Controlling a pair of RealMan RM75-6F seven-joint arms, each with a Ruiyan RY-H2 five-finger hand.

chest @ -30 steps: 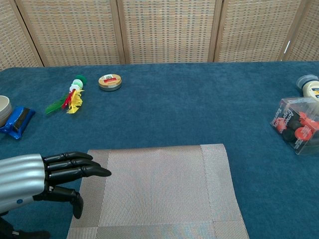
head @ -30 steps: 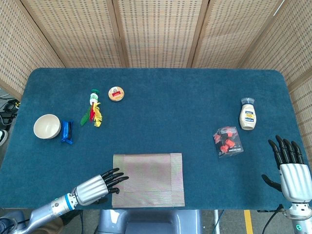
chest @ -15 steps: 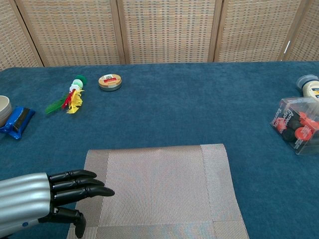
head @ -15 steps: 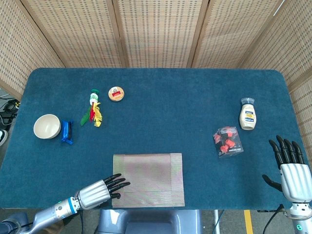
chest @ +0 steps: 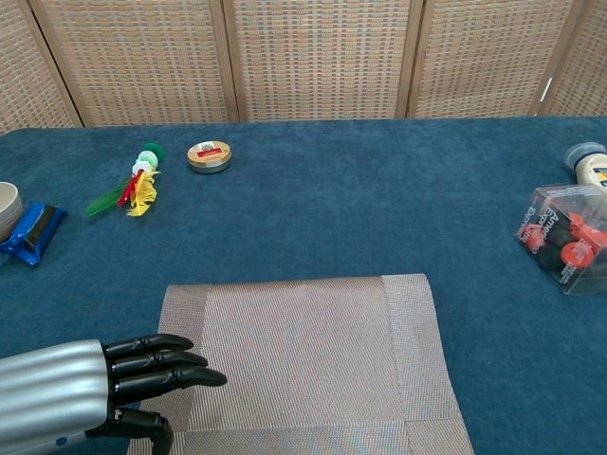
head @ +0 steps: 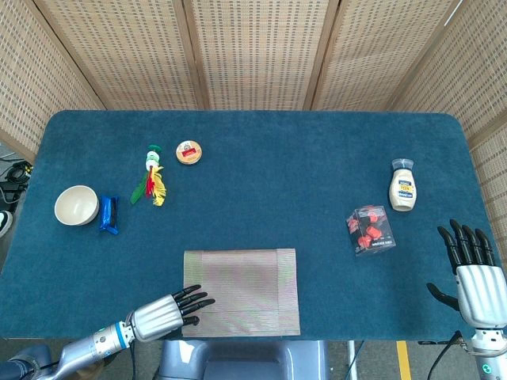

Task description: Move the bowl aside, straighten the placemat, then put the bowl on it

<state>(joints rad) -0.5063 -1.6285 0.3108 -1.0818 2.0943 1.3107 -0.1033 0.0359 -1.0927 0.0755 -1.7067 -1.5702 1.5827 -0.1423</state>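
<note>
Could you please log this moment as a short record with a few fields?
bowl: white bowl, far left of table, beside a blue packet
placemat: placemat at near edge, nothing on it
left hand: left hand, fingers extended over placemat's near-left corner, holding nothing
right hand: right hand, fingers spread, at table's right edge, empty
other items: feather toy, round tin, squeeze bottle, clear box

Placemat point(head: 242, 290) sits at the near edge of the surface point(head: 277, 166), left robot hand point(head: 162, 312) over its left end. Bowl point(head: 76, 205) lies far left, just beside a packet point(head: 108, 214); bottle point(head: 402, 186) and clear box point(head: 370, 230) sit right.
</note>
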